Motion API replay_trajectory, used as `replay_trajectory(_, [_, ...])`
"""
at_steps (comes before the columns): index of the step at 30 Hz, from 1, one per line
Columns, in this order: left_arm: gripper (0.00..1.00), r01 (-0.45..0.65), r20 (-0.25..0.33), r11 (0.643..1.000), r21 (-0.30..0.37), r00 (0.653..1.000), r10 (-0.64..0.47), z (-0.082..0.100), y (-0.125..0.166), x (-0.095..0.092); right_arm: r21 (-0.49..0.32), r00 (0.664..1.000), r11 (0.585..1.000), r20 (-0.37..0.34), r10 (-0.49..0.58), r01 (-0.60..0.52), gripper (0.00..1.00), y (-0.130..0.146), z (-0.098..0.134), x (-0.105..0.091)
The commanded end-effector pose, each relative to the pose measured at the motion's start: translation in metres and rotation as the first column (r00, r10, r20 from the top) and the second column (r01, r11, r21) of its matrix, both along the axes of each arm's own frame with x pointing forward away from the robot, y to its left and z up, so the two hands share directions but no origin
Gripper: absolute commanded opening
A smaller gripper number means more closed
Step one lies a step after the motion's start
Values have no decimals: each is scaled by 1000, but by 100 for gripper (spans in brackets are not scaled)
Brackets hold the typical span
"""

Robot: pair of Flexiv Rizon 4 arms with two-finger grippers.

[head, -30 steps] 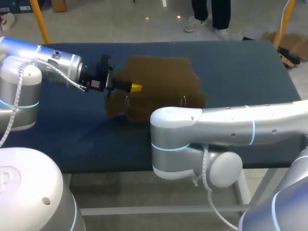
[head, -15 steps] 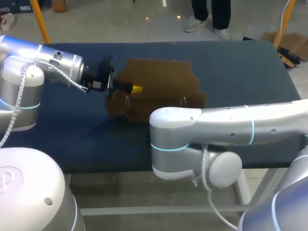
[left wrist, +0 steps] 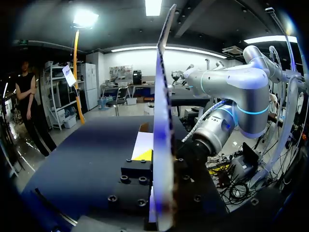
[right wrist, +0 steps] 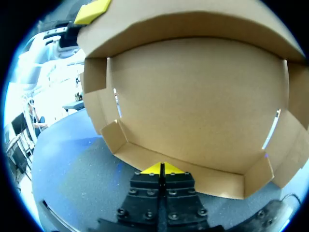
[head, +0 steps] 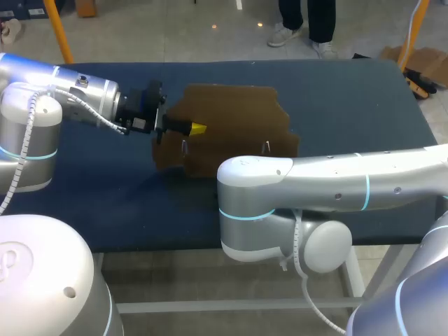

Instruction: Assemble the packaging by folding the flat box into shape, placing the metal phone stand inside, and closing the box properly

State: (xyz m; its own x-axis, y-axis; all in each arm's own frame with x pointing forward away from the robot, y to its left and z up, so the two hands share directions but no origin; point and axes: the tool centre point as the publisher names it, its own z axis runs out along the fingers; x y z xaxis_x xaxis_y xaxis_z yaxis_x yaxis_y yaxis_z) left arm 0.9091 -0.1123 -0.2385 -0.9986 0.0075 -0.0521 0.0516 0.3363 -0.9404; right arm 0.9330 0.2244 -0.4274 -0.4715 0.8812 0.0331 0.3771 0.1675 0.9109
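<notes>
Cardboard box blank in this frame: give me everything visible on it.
The cardboard box blank is matte card, brown inside and white outside, not yet formed: one wide panel with narrow slits near its sides and short flaps along its edges, bent slightly towards the right wrist camera. It stands tilted above the table. The left gripper pinches one side edge, so the sheet shows edge-on there. The right gripper is shut, its tips at the lower flap; whether it grips that flap is unclear.

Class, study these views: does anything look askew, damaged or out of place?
Nothing looks damaged or spilled. The cardboard box is only part-folded, one edge pinched in the left gripper. Oddly, no metal phone stand shows in any view.
</notes>
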Motion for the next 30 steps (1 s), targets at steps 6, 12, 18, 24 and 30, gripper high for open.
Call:
replay_trajectory(6, [0, 4, -5, 1000, -1, 1000, -4, -1, 4, 1, -4, 1000, 1000, 3, -10, 10, 0, 4, -3, 0])
replay_trajectory(12, [0, 2, -6, 1000, 2, 1000, -2, -1, 6, 1, -4, 1000, 1000, 3, -10, 10, 0, 4, -3, 0])
replay_trajectory(18, [0, 1, -7, 1000, 5, 1000, -1, -2, 7, 1, -4, 1000, 1000, 3, -10, 10, 0, 4, -3, 0])
replay_trajectory(24, [0, -1, -10, 1000, 12, 1000, 1, -3, 7, 1, -4, 1000, 1000, 3, -10, 10, 0, 4, -3, 0])
replay_trajectory(30, [0, -4, -13, 1000, 20, 1000, 4, -4, 7, 2, -4, 1000, 1000, 3, -10, 10, 0, 4, -3, 0])
